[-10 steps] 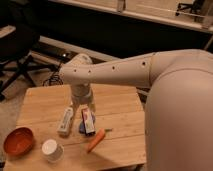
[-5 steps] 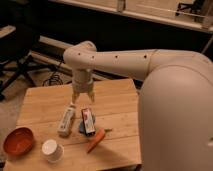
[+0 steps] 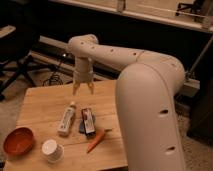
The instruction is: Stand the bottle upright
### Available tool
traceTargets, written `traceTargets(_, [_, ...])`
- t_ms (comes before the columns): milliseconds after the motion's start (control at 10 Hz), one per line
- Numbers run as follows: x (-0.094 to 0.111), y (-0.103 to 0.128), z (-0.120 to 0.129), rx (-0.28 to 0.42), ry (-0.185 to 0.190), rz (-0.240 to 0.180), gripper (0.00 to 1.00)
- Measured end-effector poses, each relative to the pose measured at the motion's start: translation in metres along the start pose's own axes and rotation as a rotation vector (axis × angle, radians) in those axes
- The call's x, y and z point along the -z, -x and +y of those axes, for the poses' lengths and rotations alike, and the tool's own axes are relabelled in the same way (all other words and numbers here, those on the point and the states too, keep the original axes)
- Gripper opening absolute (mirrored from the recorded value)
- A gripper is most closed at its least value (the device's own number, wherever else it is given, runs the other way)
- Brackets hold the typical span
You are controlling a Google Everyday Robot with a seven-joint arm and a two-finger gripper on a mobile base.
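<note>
The gripper (image 3: pixel 83 90) hangs at frame centre, fingers spread and empty, higher than the bottle (image 3: pixel 66 119) lying flat on the table (image 3: pixel 41 99)

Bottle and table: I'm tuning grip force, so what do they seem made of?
Bottle: probably plastic, translucent whitish with a pale label, lying flat. Table: apparently wood, matte, pale with visible grain lines. The gripper hangs open above the table's far side, holding nothing.

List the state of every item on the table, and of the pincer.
pincer: open, empty, hanging above the far part of the table
bottle: lying on its side
packet: lying flat beside the bottle
carrot: lying flat
cup: upside down
bowl: right way up
</note>
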Motion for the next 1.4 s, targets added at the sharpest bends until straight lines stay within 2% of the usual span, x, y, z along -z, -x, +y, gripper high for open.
traceTargets(200, [-0.021,0.016,0.01,-0.061,-0.021,0.025,0.65])
traceTargets(600, [-0.06,0.048,0.027,-0.185,-0.032,0.032,0.65])
traceTargets(1000, [-0.096,0.064,0.046,-0.221,-0.053,0.074,0.65])
traceTargets(1400, [-0.122,0.074,0.043,-0.255,-0.051,0.115,0.65])
